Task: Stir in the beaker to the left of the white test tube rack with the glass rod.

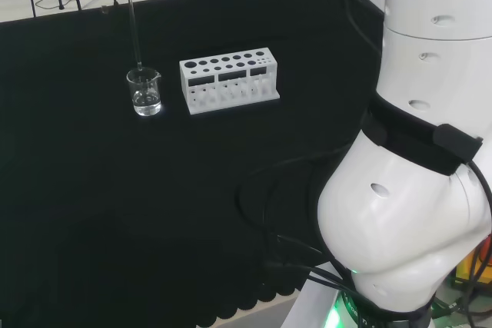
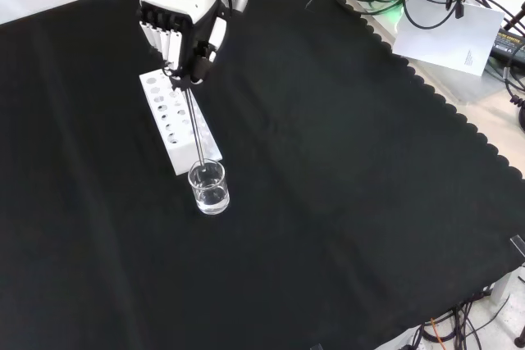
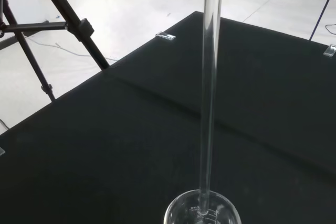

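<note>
We see hand point(image 2: 182, 26) above rack, fingers curled round glass rod point(image 2: 194, 125). Rod near upright, lower tip inside beaker point(image 1: 144, 91). Beaker on cloth, just left of white test tube rack point(image 1: 228, 81) in head view; holds clear liquid.

desk point(image 2: 344, 202): covered in plain black cloth with a scalloped edge
hand point(image 2: 179, 22): white shell and fingers, dark round the palm and joints
glass rod point(image 2: 195, 133): clear and colourless, thin and pale against the cloth
beaker point(image 2: 208, 187): clear glass, faint white graduation marks, a clear liquid in its lower part
test tube rack point(image 1: 229, 81): white, with rows of dark round holes on top and dark slots along its side
arm links point(image 1: 415, 190): glossy white with a black band
floor point(image 3: 131, 9): pale grey
</note>
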Robot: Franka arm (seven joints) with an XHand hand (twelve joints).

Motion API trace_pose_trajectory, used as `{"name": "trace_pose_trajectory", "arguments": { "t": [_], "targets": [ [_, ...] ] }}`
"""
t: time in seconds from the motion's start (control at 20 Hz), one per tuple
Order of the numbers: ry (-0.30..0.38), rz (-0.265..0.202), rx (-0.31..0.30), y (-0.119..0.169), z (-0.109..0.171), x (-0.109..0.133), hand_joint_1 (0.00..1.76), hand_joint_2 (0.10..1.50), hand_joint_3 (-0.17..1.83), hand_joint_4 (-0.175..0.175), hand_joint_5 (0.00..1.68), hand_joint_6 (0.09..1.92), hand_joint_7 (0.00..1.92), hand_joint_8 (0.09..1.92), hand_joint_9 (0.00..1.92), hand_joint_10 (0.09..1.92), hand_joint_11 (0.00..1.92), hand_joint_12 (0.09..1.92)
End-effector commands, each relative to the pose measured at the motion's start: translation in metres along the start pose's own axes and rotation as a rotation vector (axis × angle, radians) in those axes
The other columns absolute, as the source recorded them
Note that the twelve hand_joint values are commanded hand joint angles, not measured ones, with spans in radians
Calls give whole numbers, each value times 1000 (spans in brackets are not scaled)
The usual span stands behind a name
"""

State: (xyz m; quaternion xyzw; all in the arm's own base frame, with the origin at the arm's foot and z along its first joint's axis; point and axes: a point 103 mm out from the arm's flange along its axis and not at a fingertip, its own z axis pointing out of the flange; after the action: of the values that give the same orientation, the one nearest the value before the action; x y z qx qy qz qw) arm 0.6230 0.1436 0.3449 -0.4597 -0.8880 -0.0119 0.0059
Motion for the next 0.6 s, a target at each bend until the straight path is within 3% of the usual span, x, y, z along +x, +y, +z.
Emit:
{"name": "trace_pose_trajectory", "arguments": {
  "t": [0.05, 0.6],
  "targets": [
    [10, -10, 10, 2, 27, 2, 1292, 1071, -1, -175, 1038, 613, 1138, 1052, 1642, 713, 1763, 341],
    [18, -27, 20, 2, 59, 1, 1292, 1072, 0, -175, 1037, 613, 1136, 1056, 1643, 711, 1763, 341]
  ]
}}
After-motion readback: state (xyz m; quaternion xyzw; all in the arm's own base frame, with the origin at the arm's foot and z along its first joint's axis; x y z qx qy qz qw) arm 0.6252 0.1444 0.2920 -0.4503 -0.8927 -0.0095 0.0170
